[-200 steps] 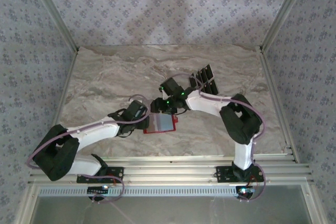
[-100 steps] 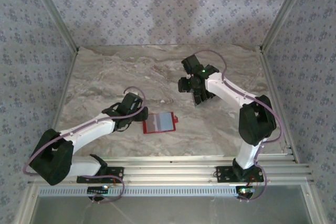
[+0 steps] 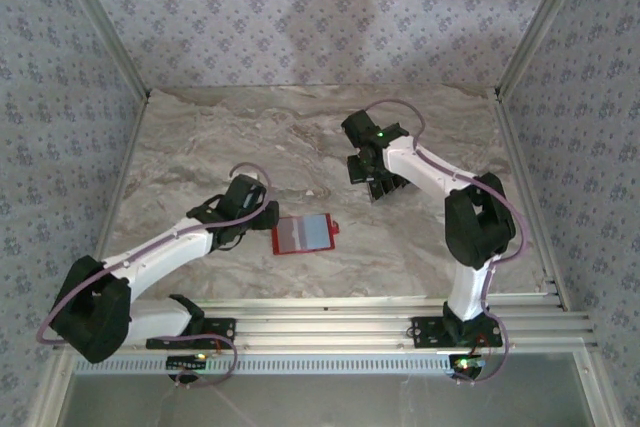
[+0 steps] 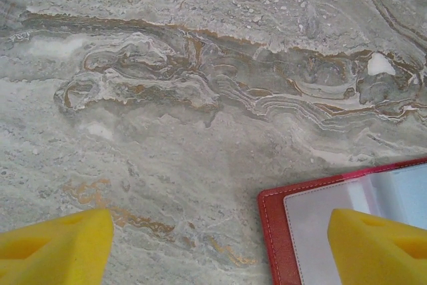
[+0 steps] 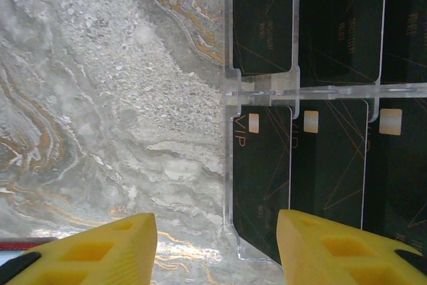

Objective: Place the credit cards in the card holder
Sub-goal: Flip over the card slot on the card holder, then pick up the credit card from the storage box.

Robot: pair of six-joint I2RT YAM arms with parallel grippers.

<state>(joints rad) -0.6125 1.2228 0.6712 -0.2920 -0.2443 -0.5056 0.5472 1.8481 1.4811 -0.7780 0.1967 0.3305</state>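
Note:
The card holder (image 3: 303,235) lies open on the marble table, red outside with greyish clear pockets (image 4: 320,218) inside. My left gripper (image 4: 217,251) is open just to its left. One yellow finger (image 4: 377,245) hangs over the pocket, the other over bare table; nothing is between them. Several black credit cards (image 5: 263,165) with pale chips and gold VIP lettering stand in a clear rack (image 5: 230,91) at the back right. My right gripper (image 5: 217,251) is open above the rack's left edge, with one fingertip (image 5: 347,251) over the nearest card. Seen from above, the right gripper (image 3: 372,179) covers the cards.
The marble table (image 3: 220,137) is walled by patterned panels on three sides, with metal rails along the near edge (image 3: 330,312). Bare tabletop stretches left and behind the card holder.
The right arm has swung from the card holder to the back right and now hovers over the card rack. The left gripper has opened and drawn slightly left off the holder.

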